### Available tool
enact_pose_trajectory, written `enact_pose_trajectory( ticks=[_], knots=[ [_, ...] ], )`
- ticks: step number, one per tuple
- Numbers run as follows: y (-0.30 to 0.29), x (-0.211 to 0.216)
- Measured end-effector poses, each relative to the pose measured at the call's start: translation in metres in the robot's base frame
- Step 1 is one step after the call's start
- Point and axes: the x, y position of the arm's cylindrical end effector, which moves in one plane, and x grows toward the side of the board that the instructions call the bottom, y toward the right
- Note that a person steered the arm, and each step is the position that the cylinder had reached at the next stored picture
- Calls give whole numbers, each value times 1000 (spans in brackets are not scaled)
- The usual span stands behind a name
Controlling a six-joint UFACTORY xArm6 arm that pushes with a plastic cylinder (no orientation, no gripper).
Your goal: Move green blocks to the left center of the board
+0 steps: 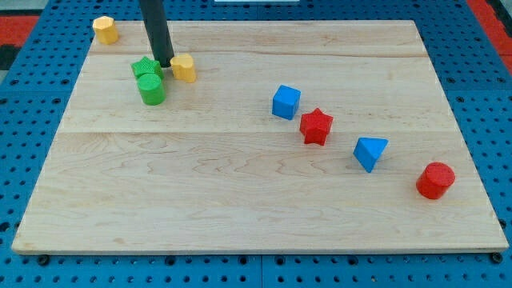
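Camera view, tip point(164, 64) beside green blocks point(149, 80)

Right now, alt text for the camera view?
My tip sits between the green star and a yellow block, above the green cylinder, at the wooden board's upper left.

One raised view looks obliquely down over the whole wooden board point(264, 200) (no second view).

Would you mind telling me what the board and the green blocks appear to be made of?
The board looks like pale, unvarnished wood: grain lines and plank seams show. The green cylinder and green star look like matte painted wood or plastic; uniform colour, no grain, so uncertain.
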Motion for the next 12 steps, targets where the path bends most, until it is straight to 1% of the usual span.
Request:
enact_pose_trajectory(
  ticks=[1,3,4,5,6,7,8,9,10,11,12],
  knots=[
    [-5,9],
    [-38,72],
    [-38,69],
    [-28,45],
    [4,25],
    [42,56],
    [38,99],
    [20,122],
    [-21,108],
    [-42,90],
    [-34,86]
  ],
)
